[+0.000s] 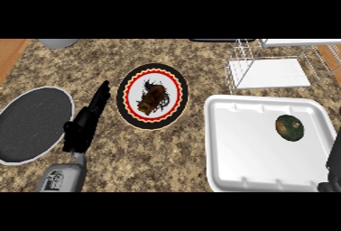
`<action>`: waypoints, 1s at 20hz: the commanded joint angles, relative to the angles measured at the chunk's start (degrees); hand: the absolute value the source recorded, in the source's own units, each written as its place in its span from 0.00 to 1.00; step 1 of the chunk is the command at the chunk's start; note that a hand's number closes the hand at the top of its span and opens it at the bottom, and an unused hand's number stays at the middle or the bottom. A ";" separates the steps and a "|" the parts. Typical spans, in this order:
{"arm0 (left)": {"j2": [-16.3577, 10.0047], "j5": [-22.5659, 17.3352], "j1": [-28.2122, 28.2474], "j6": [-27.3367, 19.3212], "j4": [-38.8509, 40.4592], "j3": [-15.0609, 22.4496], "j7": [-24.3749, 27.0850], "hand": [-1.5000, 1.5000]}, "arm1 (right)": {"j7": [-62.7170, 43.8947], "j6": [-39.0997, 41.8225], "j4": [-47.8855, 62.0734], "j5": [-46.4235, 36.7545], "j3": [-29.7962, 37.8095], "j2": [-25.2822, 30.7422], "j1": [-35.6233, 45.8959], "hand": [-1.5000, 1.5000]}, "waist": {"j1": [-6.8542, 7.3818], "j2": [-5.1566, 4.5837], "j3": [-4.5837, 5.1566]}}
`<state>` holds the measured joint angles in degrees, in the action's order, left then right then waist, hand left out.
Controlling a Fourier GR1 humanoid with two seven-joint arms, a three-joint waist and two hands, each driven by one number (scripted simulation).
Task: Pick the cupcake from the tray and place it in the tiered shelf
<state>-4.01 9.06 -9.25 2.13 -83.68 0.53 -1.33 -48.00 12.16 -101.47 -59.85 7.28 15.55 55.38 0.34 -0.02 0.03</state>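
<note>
A dark green and brown cupcake [290, 127] sits on the white tray [246, 153] at the right, toward the tray's far right side. The white wire tiered shelf [269, 72] stands at the back right, beyond the tray. My right hand [333, 164] shows only partly at the right edge, just below and right of the cupcake, apart from it. My left hand [86, 119] rests at the left with straight fingers pointing up and holds nothing.
A round plate [152, 96] with a red and black rim holds dark brown food left of the tray. A dark oval plate [32, 124] lies at the far left. A grey object [60, 43] sits at the back left.
</note>
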 commanded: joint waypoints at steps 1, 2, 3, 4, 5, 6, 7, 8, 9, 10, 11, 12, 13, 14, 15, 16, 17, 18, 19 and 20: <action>1.22 0.55 -1.91 -0.60 0.13 0.92 -1.70 0.50 | 3.54 -2.71 6.50 -2.24 -0.86 2.58 1.66 1.00 | 0.01 -0.04 0.00; 0.61 -0.12 1.13 0.00 0.48 0.24 0.31 0.50 | 7.85 -3.26 7.28 0.36 2.49 5.71 0.73 1.00 | 0.03 -0.05 -0.01; -1.35 -1.24 -0.13 1.70 0.34 -1.27 0.20 0.50 | 7.26 -3.95 6.76 -0.66 1.12 4.84 0.15 1.00 | -0.04 -0.01 -0.01; 0.26 1.05 -1.89 -1.23 3.40 -0.72 2.24 0.50 | 5.13 -6.41 9.81 -2.62 -1.03 1.94 2.45 1.00 | 0.01 -0.07 0.01; 0.83 1.24 -1.17 -0.90 3.01 0.40 2.02 0.50 | 7.36 -11.31 10.41 -4.92 -2.25 0.75 -3.10 1.00 | 0.05 -0.14 -0.01; 1.25 1.12 2.47 -0.60 -2.65 1.87 -1.29 0.50 | 9.43 -9.79 12.72 -2.50 0.99 4.02 -0.45 1.00 | 0.26 -0.01 -0.02; 0.64 0.18 -0.33 -0.17 -1.44 0.49 -1.67 0.50 | 9.92 -14.28 16.19 -5.97 -1.15 2.55 -1.19 1.00 | 0.41 -0.14 -0.02; 0.89 0.97 -3.28 -1.38 4.88 -0.71 1.75 0.50 | 9.70 -10.38 15.41 -4.57 -0.30 4.63 1.57 1.00 | -0.11 -0.11 0.01; 0.73 0.36 -1.97 -0.02 0.89 0.42 -0.94 0.50 | 12.62 -13.96 16.72 -6.23 -2.30 3.87 -1.95 1.00 | 0.14 -0.12 -0.01; 1.30 0.93 -0.89 -0.50 -1.18 1.42 -1.40 0.50 | 15.99 -15.85 20.36 -5.39 -1.02 5.62 0.66 1.00 | 0.49 -0.16 -0.02; 0.80 0.87 -1.07 -0.61 1.14 0.43 -0.21 0.50 | 19.20 -19.41 23.12 -6.00 -1.94 5.09 -1.87 1.00 | 0.61 -0.35 -0.02; 0.99 0.66 1.36 0.02 -1.30 1.39 0.16 0.50 | 18.21 -17.77 23.00 -5.28 -1.56 5.18 2.22 1.00 | 0.52 -0.10 -0.01; 1.31 0.31 -1.96 -0.18 2.06 0.49 0.80 0.50 | 21.15 -22.38 28.24 -3.95 1.15 5.55 1.76 1.00 | 0.45 -0.28 -0.02; 1.45 0.78 1.52 -0.10 -2.51 1.98 -1.46 0.50 | 19.95 -24.05 30.71 -5.46 0.26 3.95 3.06 1.00 | 0.78 -0.18 -0.02; 0.12 0.09 -1.43 0.54 0.23 -0.01 -1.67 0.50 | 19.55 -22.48 30.57 -5.49 0.27 4.58 3.42 1.00 | 0.31 -0.12 -0.01; 0.37 0.47 -0.66 0.36 2.71 0.10 2.08 0.50 | 19.86 -26.19 31.65 -5.40 1.92 4.40 1.93 1.00 | 0.27 -0.19 -0.01; 2.36 2.43 -0.34 -2.45 0.53 1.71 0.10 0.50 | 18.88 -26.11 27.90 -3.10 3.12 3.40 0.25 1.00 | 0.06 -0.06 -0.03; 0.63 0.38 -1.36 0.03 2.74 0.00 1.76 0.50 | 21.36 -30.50 26.95 3.85 7.13 0.56 2.17 1.00 | 0.61 -0.54 -0.11; 0.70 0.44 -0.21 0.18 0.04 0.70 0.35 0.50 | 23.77 -29.46 27.02 6.59 8.73 2.42 2.50 1.00 | 0.57 -0.20 -0.11; -0.15 -0.11 -2.57 0.78 -0.08 -0.19 -2.28 0.50 | 23.81 -30.22 29.12 7.17 8.96 1.49 2.83 1.00 | 0.52 -0.22 -0.09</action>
<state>-3.30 9.62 -10.26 2.06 -83.03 1.01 -1.50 -27.32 -13.93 -74.33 -58.81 12.11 18.37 57.35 0.78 -0.25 -0.04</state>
